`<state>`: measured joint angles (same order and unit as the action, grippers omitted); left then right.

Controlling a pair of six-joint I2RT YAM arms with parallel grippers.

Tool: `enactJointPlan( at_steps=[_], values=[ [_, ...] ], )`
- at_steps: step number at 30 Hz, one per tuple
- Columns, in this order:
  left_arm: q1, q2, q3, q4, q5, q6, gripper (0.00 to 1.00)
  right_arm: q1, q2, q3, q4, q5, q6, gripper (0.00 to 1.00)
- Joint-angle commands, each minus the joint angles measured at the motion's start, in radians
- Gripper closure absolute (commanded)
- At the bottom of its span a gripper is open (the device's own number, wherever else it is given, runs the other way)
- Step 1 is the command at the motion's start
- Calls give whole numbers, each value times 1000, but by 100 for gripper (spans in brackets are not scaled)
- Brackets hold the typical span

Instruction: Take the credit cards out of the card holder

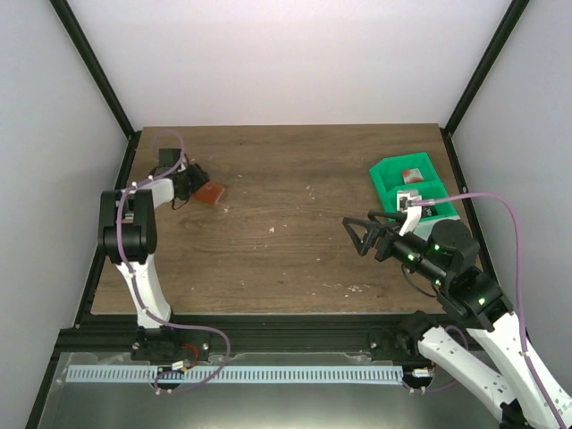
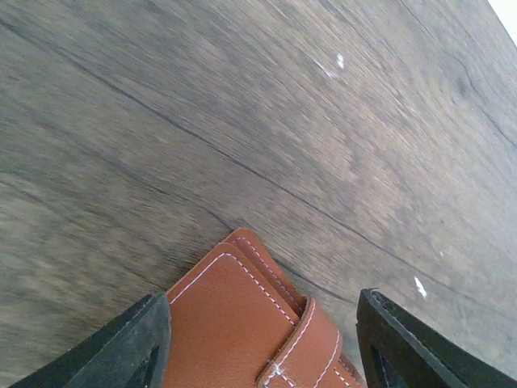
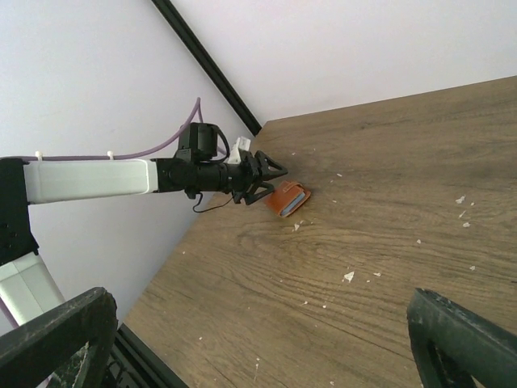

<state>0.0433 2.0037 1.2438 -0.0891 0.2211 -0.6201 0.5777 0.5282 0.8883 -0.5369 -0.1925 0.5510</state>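
Card holder (image 1: 209, 193): reddish-brown, flat on the wooden surface (image 1: 295, 232) in the upper left of the top view, well apart from the green bin.
Card holder, left wrist view: fills the bottom centre (image 2: 234, 323); white stitching and a strap across its face show here only, and it looks folded closed.
Card holder, right wrist view: small, just right of centre (image 3: 287, 199), its pale edge turned to the right of the frame.
Left claw (image 1: 191, 183): spread, one finger on each side of the card holder, not pinching it.
Left claw, own view (image 2: 262, 301): the finger at the lower left meets the holder's edge; a strip of bare wood separates the lower right finger from the leather.
Left claw, right wrist view (image 3: 271, 174): seen from the side, low over the holder.
Right claw (image 1: 357, 235): spread wide and empty, above the surface right of centre, pointing towards the left of the frame.
Right claw, own view (image 3: 260, 297): only two dark fingertips at the bottom corners, nothing between them.
Green bin (image 1: 386, 183): right side of the top view; neither wrist view shows it.
Credit card (image 1: 412, 173): a small reddish-and-white rectangle inside the green bin, seemingly a card; too small for detail.
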Motion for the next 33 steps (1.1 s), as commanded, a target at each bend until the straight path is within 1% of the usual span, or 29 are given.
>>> enactJointPlan(
  at_steps=[1,6,9,12,18,20,22,25,27,30,33],
  values=[
    [-39,51,15,-39,130,64,35,-7,0,1,10,-22,-37,0],
    [-117,65,21,-88,215,95,37,-6,-8,-39,15,-30,-13,0],
    [-158,18,-69,-39,229,65,41,-7,-5,-49,32,-62,-12,0],
    [-192,-48,-169,40,254,36,42,-7,-8,-58,42,-83,-11,0],
    [-230,-202,-290,85,285,-4,42,-6,4,-79,42,-90,13,1],
    [-230,-270,-320,95,254,2,42,-6,7,-89,53,-105,21,0],
    [-230,-329,-334,69,164,22,42,-7,11,-104,72,-122,30,0],
    [-230,-351,-342,-2,44,51,42,-7,23,-126,92,-141,43,0],
    [-230,-333,-360,-21,24,69,42,-7,31,-134,96,-141,49,0],
    [-230,-315,-397,-2,16,76,48,-6,38,-146,91,-124,58,0],
    [-230,-312,-422,18,15,79,53,-7,44,-160,94,-121,70,1]
  ],
)
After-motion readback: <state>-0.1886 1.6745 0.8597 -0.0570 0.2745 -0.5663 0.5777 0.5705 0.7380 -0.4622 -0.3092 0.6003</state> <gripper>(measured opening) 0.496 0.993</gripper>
